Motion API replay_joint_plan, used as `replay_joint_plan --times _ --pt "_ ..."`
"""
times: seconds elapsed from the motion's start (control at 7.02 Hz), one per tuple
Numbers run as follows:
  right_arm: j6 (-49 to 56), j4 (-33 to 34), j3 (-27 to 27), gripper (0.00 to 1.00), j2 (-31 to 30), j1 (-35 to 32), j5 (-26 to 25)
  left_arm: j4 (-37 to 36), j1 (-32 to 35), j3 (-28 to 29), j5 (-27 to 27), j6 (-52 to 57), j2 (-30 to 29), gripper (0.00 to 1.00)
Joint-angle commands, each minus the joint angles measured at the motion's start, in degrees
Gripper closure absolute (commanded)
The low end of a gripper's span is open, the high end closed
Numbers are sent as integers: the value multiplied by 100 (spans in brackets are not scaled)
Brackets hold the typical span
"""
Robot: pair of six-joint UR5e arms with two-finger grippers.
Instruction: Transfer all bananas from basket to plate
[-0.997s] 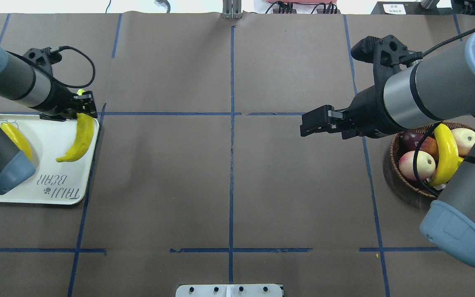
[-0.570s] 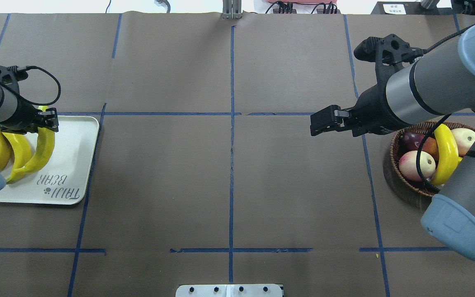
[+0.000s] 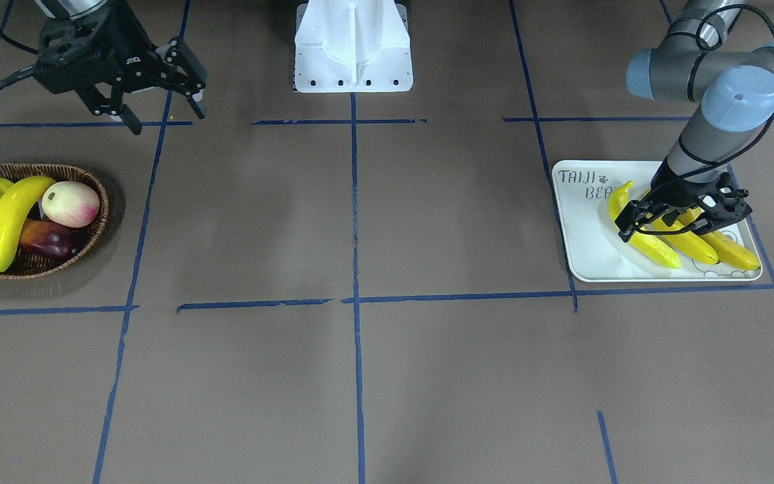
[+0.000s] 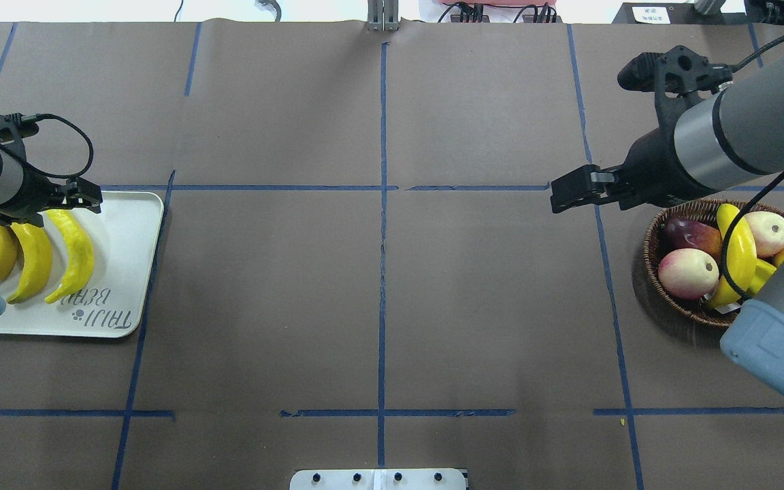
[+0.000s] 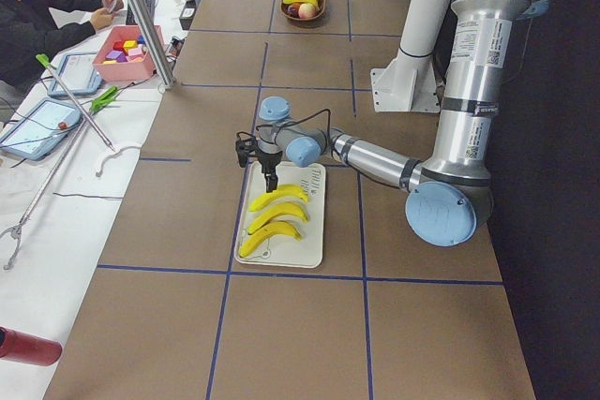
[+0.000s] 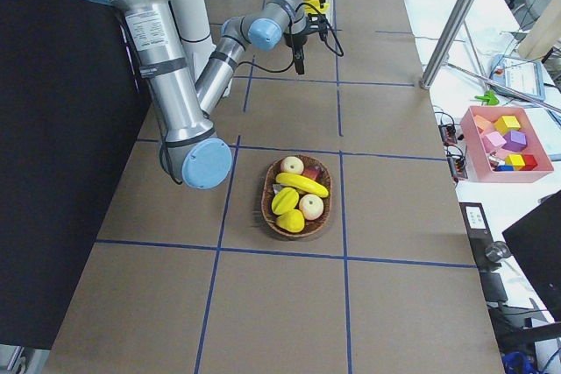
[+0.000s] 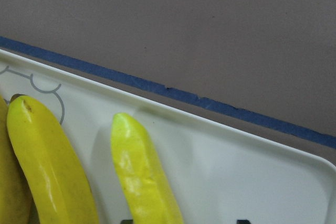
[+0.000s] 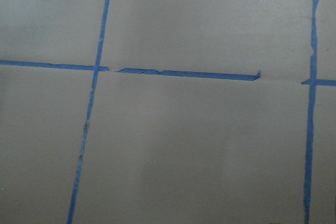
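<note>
One banana (image 4: 739, 235) lies in the basket (image 4: 664, 299), pointing away from the robot; right gripper (image 3: 167, 119) (jaws wide, empty) hovers near, centre-side.

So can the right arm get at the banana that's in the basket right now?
Probably yes. The right gripper hangs open and empty near the basket, and the banana lies on top of the other fruit, uncovered, so nothing looks to block a grasp from above.
</note>
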State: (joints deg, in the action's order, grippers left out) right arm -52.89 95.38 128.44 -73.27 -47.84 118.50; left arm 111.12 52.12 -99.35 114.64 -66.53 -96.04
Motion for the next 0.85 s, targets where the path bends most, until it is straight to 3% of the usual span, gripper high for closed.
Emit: replay_joint_plan --times 0.0,0.28,0.43,0.57,0.71 --pt "1354 -63 -3 0 -964 -714 225 -38 148 -417 712 -96 -107 0" --pt "1844 -81 -3 0 -1635 -1410 822 -64 202 -532 849 -751 -501 0" --pt "1609 -159 5 0 -1864 -1456 833 -343 194 -567 850 -982 -825 0" --pt "780 -821 -73 0 -2188 -1456 816 -746 185 -690 850 -1028 -1063 0" --pt "223 -2011 -396 0 -2531 -1456 833 -1045 167 -865 858 -1028 -1161 0"
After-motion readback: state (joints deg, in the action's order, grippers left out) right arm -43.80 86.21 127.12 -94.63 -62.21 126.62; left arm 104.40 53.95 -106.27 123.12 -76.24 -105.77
